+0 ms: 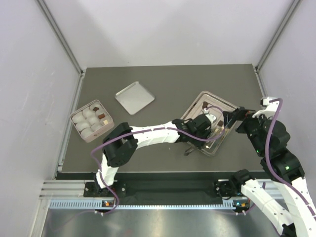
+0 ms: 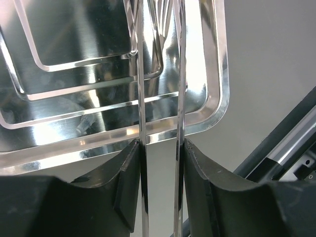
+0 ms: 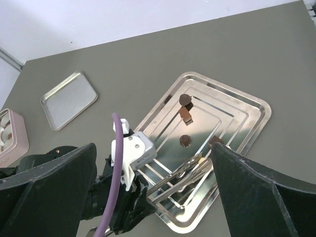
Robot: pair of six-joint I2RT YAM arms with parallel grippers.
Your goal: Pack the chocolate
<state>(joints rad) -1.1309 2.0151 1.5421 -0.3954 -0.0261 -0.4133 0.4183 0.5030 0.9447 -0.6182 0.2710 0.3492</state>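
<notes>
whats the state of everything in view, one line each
pink box: open, partly filled
small metal tray: flat on the table, empty
large steel tray: holds four dark chocolate pieces
tongs: held by the left gripper, blades apart, reaching over the large steel tray
left gripper: shut on the tongs
right gripper: open, empty, beside the large steel tray

The stepped tray [image 2: 220, 106] was mirror-polished metal and the tongs [image 2: 141, 89] equally glossy. The small tray [image 1: 134, 97] left of centre looked brushed. The chocolate [image 3: 186, 114] was matt brown, the table [image 1: 173, 79] matt grey.
</notes>
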